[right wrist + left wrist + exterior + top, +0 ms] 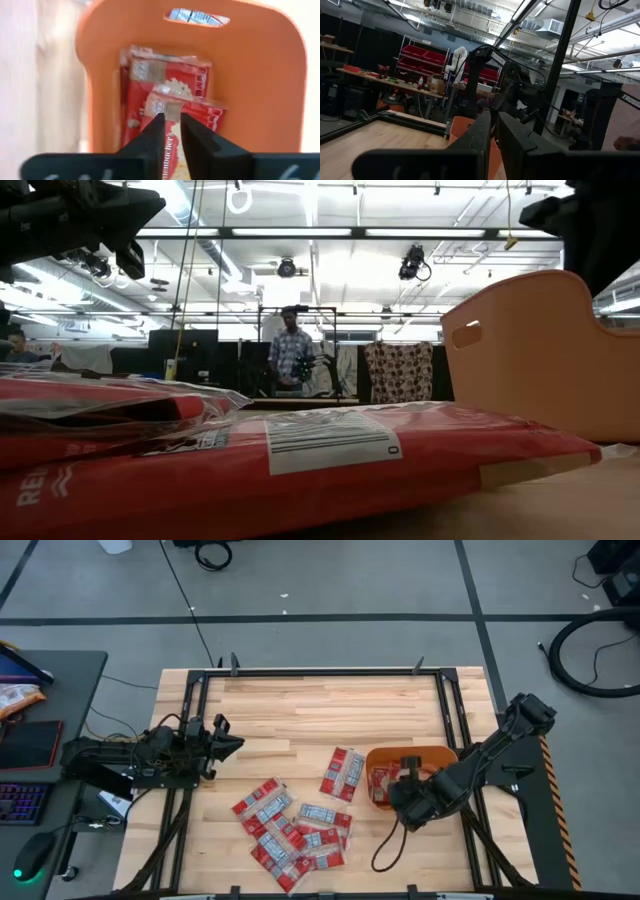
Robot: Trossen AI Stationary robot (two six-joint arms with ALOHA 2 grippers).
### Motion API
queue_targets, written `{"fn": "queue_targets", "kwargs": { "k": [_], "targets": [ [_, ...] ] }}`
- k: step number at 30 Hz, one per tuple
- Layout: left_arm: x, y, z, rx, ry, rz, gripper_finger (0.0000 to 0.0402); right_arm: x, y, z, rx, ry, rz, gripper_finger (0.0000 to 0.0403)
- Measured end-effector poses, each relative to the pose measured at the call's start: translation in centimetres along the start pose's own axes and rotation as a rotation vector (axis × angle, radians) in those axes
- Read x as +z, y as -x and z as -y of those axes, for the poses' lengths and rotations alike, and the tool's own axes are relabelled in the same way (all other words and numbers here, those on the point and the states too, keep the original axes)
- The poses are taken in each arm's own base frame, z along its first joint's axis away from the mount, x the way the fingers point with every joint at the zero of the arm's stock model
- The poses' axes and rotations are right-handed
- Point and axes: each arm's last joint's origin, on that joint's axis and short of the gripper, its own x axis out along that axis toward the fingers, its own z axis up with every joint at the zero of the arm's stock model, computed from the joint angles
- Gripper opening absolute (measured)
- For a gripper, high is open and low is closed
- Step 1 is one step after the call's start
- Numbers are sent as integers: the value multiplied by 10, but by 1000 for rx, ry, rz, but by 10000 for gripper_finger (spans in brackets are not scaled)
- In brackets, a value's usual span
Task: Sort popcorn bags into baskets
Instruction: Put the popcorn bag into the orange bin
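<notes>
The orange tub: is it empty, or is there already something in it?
Not empty. The right wrist view shows red popcorn bags lying inside the orange tub, and the right gripper is opening over them.

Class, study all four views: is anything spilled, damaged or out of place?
Nothing stands out. Red popcorn bags lie loosely overlapped on the table, others inside the orange tub. The right gripper is opening over the tub.
</notes>
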Motion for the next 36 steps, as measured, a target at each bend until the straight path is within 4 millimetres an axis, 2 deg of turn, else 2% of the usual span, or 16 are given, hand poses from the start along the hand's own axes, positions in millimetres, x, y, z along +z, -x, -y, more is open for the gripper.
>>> {"fn": "queue_targets", "kwargs": {
  "k": [4,8,11,16,21,26,32,36],
  "targets": [
    [0,0,0,1,0,-1,36,8,12,17,40,-128,2,105],
    [0,0,-1,21,-2,5,36,30,34,35,47,-226,84,119],
    [0,0,-1,34,-2,4,36,49,42,39,-27,-181,157,116],
    [0,0,-1,35,-2,3,36,83,38,38,-124,-137,214,115],
    [-3,0,-2,44,-4,-21,36,120,15,30,-11,-51,280,119],
    [-2,0,-2,52,-3,-17,36,152,-16,6,14,154,422,132],
    [-3,0,-2,52,-3,-18,36,177,-68,-15,-11,272,488,166],
    [-3,0,-2,53,-3,-20,36,186,-95,-20,46,272,493,198]
  ]
}}
